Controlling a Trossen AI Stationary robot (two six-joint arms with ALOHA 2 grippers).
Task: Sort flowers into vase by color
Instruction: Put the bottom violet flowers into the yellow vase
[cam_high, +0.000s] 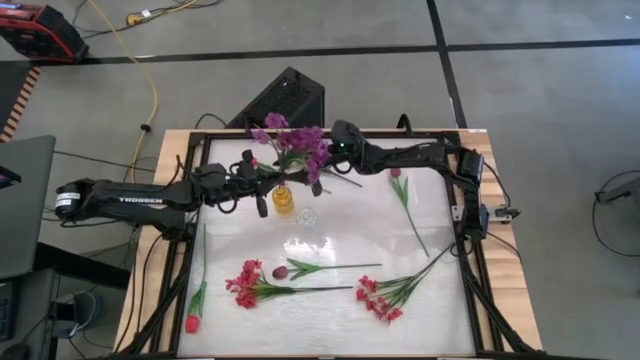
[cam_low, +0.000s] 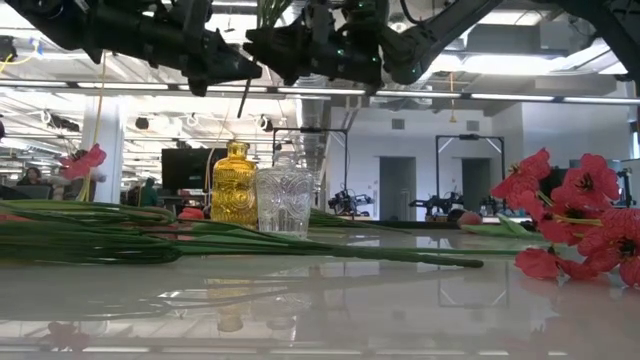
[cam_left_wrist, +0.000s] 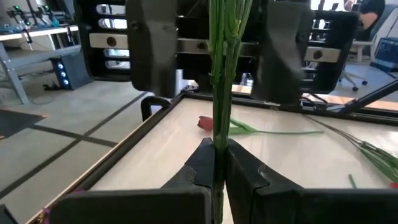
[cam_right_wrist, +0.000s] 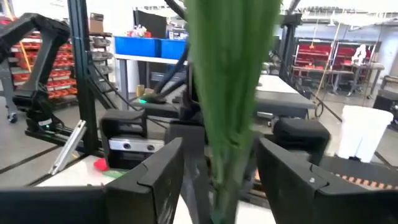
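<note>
From above, we see the left gripper (cam_high: 262, 178) and the right gripper (cam_high: 322, 160) meeting over the far side of the table (cam_high: 330, 230), with the purple flower spray (cam_high: 296, 146) between them, its blossoms just beyond both. The yellow vase (cam_high: 284, 198) stands right beside the left gripper, the clear vase (cam_high: 309, 215) a little nearer the table's middle. Well away from both grippers lie two red-pink sprays (cam_high: 246, 284) (cam_high: 378, 299), a dark maroon tulip (cam_high: 281, 271), a red tulip (cam_high: 192, 322) just inside the left frame edge, and a tulip (cam_high: 396, 173) below the right arm.

At table height, both grippers hang above the yellow vase (cam_low: 234, 184) and clear vase (cam_low: 284, 199), which stand touching side by side; we cannot tell either gripper's grip here. Green stems (cam_low: 200, 244) lie across the table in front, red-pink blossoms (cam_low: 580, 215) at the right.

From the left wrist, the left gripper (cam_left_wrist: 217, 163) has its fingers (cam_left_wrist: 200, 163) pressed together on the spray's green stems (cam_left_wrist: 221, 68), which rise upright; the right gripper's fingers (cam_left_wrist: 152, 43) flank the stems higher up.

From the right wrist, the stems (cam_right_wrist: 231, 87) run between the right gripper's fingers (cam_right_wrist: 159, 167), which stand apart from them.
</note>
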